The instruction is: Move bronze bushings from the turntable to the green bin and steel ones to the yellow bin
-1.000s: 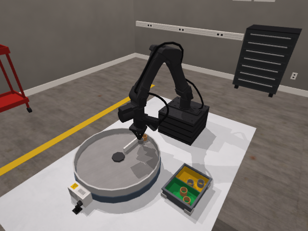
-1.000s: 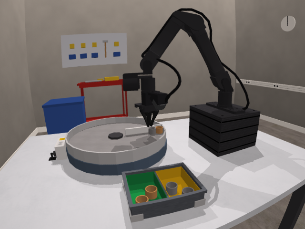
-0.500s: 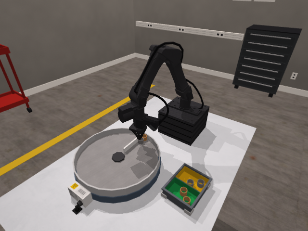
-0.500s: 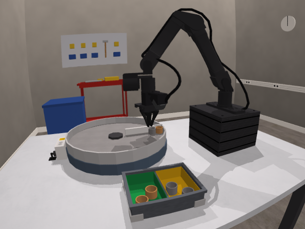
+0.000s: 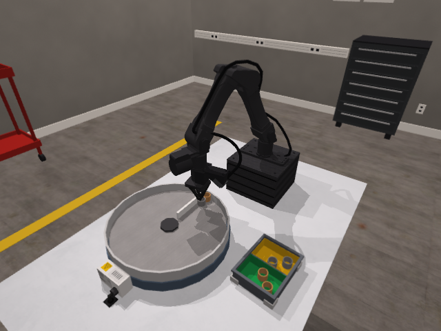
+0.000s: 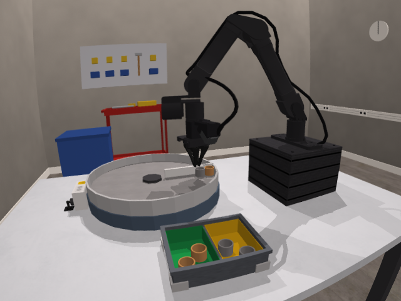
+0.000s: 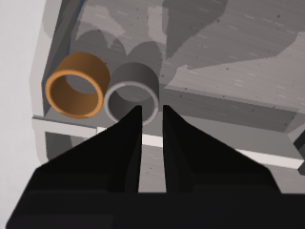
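Observation:
A steel bushing and a bronze bushing stand upright side by side at the far rim of the turntable, next to a white bar. They also show in the exterior view, steel and bronze. My gripper points down just above the near wall of the steel bushing, its fingers a narrow gap apart with nothing between them. It also shows in the top and exterior views. The green bin holds two bronze bushings. The yellow bin holds two steel ones.
A black hub sits at the turntable's centre. A small white control box stands at the turntable's front left. The arm's black base block stands right of the turntable. The raised rim of the turntable runs close behind the bushings.

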### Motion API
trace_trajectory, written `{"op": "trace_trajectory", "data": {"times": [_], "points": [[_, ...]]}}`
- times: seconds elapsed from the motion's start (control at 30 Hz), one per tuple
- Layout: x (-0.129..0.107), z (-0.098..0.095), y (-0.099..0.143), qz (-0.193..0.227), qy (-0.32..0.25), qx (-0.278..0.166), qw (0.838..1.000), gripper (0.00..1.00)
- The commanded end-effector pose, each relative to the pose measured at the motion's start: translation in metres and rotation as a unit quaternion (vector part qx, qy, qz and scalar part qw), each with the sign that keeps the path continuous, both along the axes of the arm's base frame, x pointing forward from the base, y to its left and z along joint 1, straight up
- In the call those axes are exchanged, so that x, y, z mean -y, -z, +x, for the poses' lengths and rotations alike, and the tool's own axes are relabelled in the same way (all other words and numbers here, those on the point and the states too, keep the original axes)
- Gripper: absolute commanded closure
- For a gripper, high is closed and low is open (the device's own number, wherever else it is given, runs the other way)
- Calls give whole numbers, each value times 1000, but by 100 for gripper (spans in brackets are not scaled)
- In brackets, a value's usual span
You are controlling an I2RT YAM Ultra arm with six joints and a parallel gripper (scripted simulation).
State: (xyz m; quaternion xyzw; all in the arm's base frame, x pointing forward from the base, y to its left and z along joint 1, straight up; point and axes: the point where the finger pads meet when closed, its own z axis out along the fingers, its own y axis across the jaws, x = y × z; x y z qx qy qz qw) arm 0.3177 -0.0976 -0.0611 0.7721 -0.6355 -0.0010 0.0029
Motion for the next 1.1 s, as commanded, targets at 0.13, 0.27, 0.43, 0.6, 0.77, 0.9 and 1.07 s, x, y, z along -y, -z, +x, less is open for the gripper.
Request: {"op": "trace_trajectory", "data": {"times": [0.13,0.27,0.43,0.6,0.77,0.9,1.07], "points": [[-3,4,3,6,1,3,1000,88],[-4,2,3,6,1,0,1000,88],[-4,2,3,6,1,0,1000,88],[-4,2,3,6,1,0,1000,88],[-4,2,3,6,1,0,1000,88],[-4,2,3,6,1,0,1000,88],[-4,2,3,6,1,0,1000,88]]}}
